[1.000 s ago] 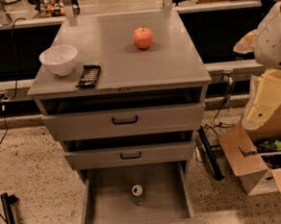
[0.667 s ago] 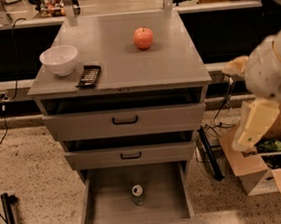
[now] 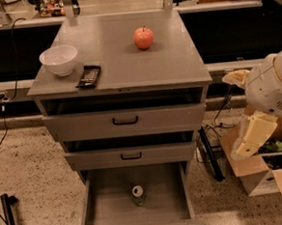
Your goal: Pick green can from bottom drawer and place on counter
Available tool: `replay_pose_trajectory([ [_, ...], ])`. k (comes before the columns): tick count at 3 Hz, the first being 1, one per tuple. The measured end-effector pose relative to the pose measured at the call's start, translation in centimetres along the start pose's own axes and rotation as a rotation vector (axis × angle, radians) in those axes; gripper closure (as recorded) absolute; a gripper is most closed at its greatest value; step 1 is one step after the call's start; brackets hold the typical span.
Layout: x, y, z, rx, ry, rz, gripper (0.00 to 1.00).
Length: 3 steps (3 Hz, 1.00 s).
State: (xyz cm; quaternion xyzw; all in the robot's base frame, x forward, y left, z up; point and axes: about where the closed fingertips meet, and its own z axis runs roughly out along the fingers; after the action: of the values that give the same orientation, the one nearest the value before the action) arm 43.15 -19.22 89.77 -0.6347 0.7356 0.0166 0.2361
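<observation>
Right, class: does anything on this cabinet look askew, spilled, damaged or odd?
Nothing spilled or damaged. The green can stands upright in the open bottom drawer; bowl, black snack bar and apple sit on the counter. The gripper hangs right of the cabinet.

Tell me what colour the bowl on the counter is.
White bowl, camera view, on the left of the counter; the gripper hangs right of the cabinet.

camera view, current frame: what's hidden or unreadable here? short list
- the gripper: partly out of frame in the camera view; its fingers show, near the right edge beside the cabinet.
- the green can: too small for its label to be read.
- the bottom drawer: its front is cut off by the lower edge.
- the top drawer: its inside is hidden under the counter, in shadow.
</observation>
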Motion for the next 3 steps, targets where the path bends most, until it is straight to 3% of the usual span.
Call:
replay_pose_trajectory([
  [1, 0.1, 0.3, 1.7, -0.085, 0.037, -0.046, 0.0],
  [2, 2.2, 1.2, 7.1, -0.226, 0.001, -0.033, 0.0],
  [3, 3.0, 4.4, 12.1, -0.292, -0.117, 0.095, 0.0],
])
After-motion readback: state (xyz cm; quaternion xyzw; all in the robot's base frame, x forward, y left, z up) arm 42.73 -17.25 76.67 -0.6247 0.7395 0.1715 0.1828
